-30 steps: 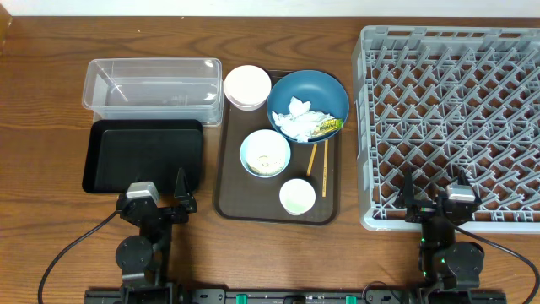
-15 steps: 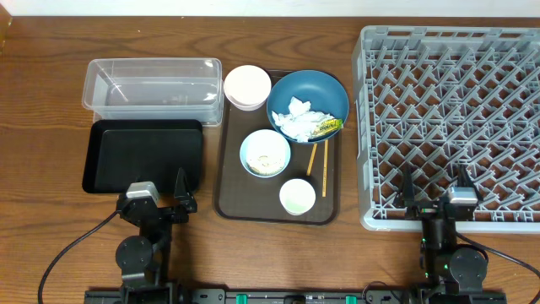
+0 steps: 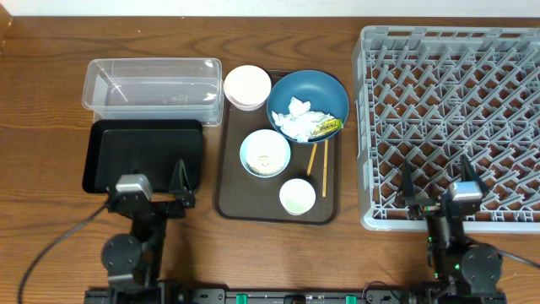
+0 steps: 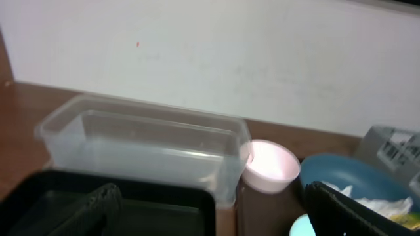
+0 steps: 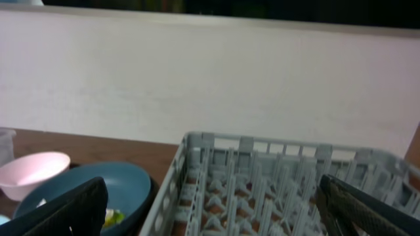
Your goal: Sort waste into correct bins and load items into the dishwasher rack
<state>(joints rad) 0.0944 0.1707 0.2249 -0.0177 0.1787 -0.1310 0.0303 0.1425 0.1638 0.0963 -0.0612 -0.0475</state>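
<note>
On the brown serving tray, the dark blue bowl (image 3: pixel 314 91) holds crumpled tissue (image 3: pixel 297 118) and a yellow-green wrapper (image 3: pixel 326 127). The light blue bowl (image 3: pixel 265 153) holds rice grains. The white cup (image 3: pixel 297 197) and chopsticks (image 3: pixel 312 158) lie nearby, and the pink bowl (image 3: pixel 247 87) is at the tray's back corner. The clear tub (image 3: pixel 152 89) and black tray (image 3: pixel 143 156) sit to the left, the dishwasher rack (image 3: pixel 451 101) to the right. My left gripper (image 3: pixel 156 187) (image 4: pixel 216 219) hangs open at the black tray's near edge. My right gripper (image 3: pixel 436 181) (image 5: pixel 213 219) is open over the rack's near edge.
The brown serving tray (image 3: pixel 226 203) lies between the bins and the rack. A white wall runs behind the table. Cables trail from both grippers out to the sides.
Both grippers have risen a little. Both stay open. Nothing on the table has moved.
</note>
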